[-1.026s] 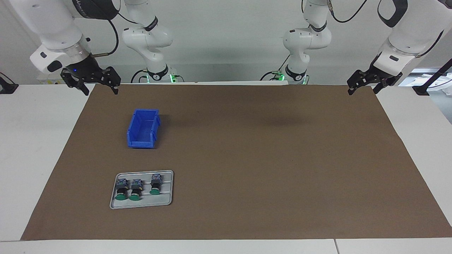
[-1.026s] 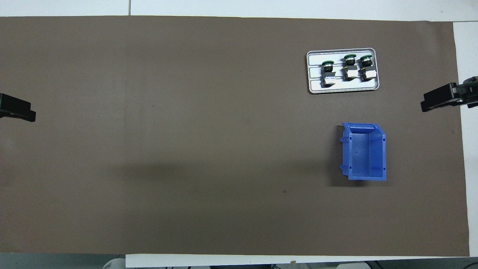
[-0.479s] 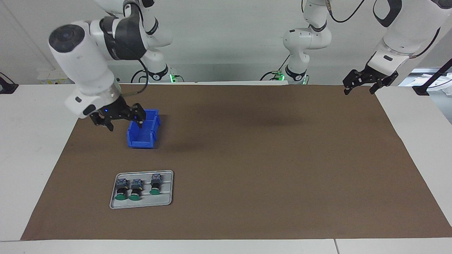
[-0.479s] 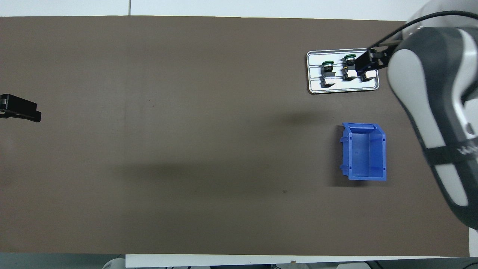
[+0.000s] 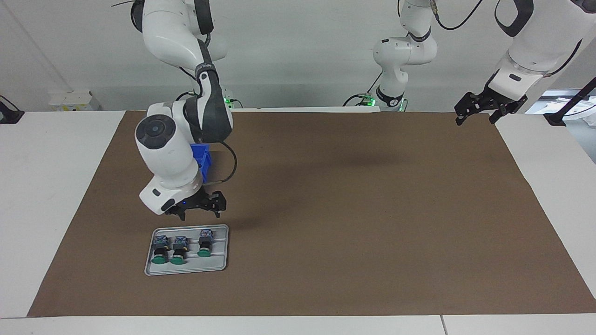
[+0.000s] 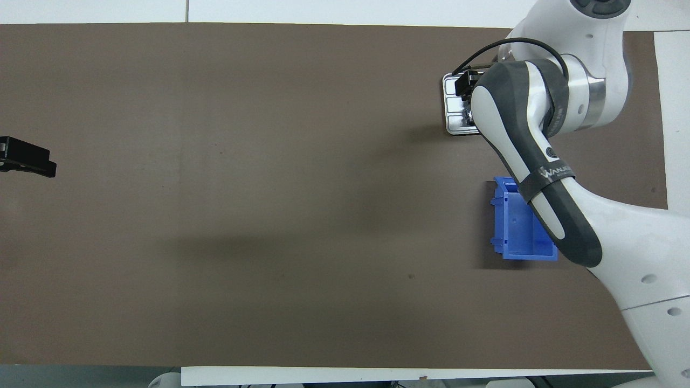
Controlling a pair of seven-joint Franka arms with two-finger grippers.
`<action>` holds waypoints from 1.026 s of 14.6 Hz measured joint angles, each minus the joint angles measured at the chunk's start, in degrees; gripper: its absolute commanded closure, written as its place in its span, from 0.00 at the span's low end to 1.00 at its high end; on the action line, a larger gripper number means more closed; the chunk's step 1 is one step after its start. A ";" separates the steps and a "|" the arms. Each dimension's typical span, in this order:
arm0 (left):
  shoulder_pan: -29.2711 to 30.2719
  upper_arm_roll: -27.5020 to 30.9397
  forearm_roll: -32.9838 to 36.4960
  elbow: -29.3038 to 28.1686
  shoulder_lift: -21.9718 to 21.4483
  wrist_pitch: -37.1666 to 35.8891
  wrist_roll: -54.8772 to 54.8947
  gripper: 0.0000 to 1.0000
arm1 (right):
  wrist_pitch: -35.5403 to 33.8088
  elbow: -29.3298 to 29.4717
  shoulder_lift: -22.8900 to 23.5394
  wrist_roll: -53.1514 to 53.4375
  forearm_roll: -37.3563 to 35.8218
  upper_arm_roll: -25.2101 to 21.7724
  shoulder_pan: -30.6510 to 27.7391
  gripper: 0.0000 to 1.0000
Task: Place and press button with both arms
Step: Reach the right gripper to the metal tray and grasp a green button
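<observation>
**Right pincer poised above the button tray**

Hangs right pincer (image 5: 201, 211) with fingers spread and empty, over the tray, not touching anything. Judged as an approach pose: pointed downward and opened wide, ready to drop onto one of the three green-capped push-buttons.

Rest all three on their sides in the grey metal tray (image 5: 221, 265), caps turned away from the robots. Sits the lone button (image 5: 204, 243) a little apart from the close pair (image 5: 169, 249), nearest the pincer, so judged the likely pick because the gap leaves room for fingers.

Stands the blue storage bin (image 6: 517, 237) nearer to the robots than the tray, open top upward, mostly covered by the right arm in the facing view; probably the place for the button.

Waits left pincer (image 5: 479, 108), opened too and empty, up over the brown mat's (image 5: 354, 209) corner at the left arm's end, well apart from the tray.

Against half a second back: swung right pincer over to the tray, and lower. Buttons, tray and bin unmoved. Left pincer barely shifted.
</observation>
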 measured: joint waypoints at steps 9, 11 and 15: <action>-0.01 0.01 0.00 -0.08 -0.30 -0.02 -3.55 0.00 | 10.75 -5.25 4.42 -0.11 0.01 0.02 -0.23 0.05; -0.03 -0.02 0.00 -0.10 -0.30 -0.03 -3.56 0.00 | 11.01 -5.34 4.81 -0.35 0.01 0.01 -0.58 0.09; -0.06 -0.06 0.00 -0.10 -0.31 0.01 -3.56 0.00 | 12.65 -5.81 5.34 -0.67 0.01 0.01 -0.89 0.16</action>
